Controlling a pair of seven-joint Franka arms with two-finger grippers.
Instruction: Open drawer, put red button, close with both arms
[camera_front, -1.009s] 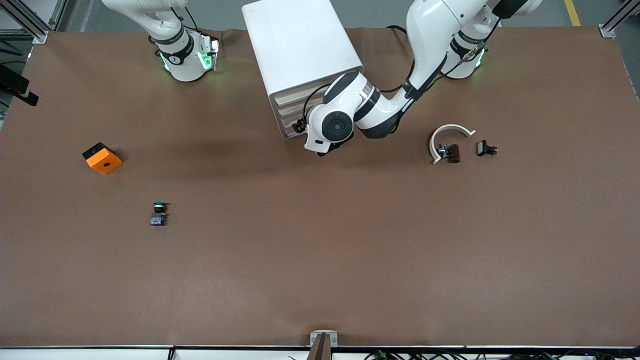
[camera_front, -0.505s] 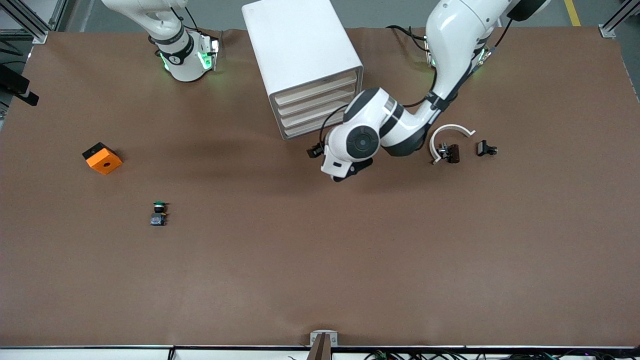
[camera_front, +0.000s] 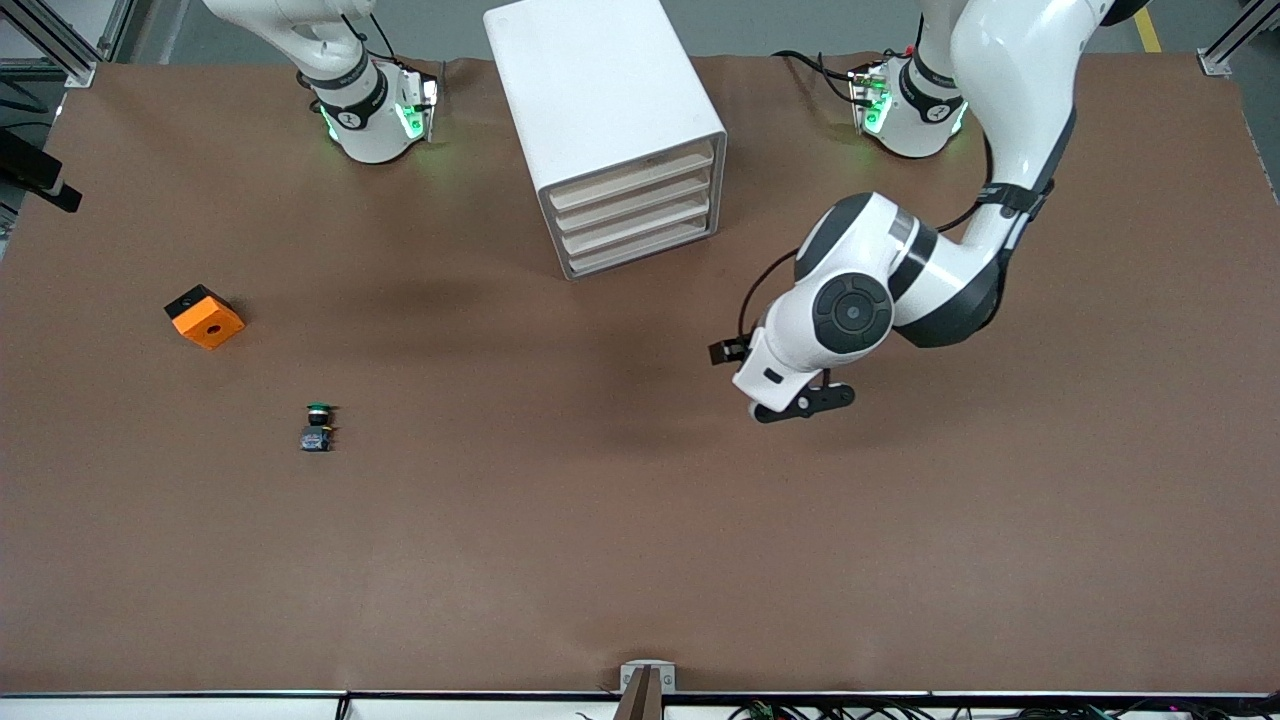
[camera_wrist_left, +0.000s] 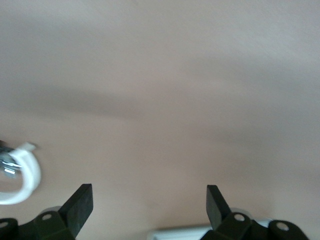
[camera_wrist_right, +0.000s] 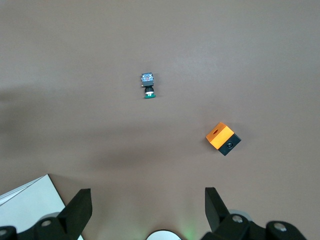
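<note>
- I am not finding the red button in any view; in the front view my left arm is covering a stretch of table toward its own end.
- I am seeing part of a white ring (camera_wrist_left: 27, 170) at the edge of the left wrist view, with a small metallic piece inside it that I cannot identify.
- I am holding my left gripper (camera_front: 800, 402) wide open and empty over bare table (camera_front: 640, 520), nearer the front camera than the white drawer cabinet (camera_front: 600, 100).
- The cabinet's four drawers (camera_front: 635, 215) are sitting shut.
- My right arm is waiting; my right gripper (camera_wrist_right: 147, 205) is hanging open and empty, high over its own end of the table.
- Below it a green-capped button (camera_wrist_right: 147, 85) and an orange block (camera_wrist_right: 222, 138) are lying apart.
</note>
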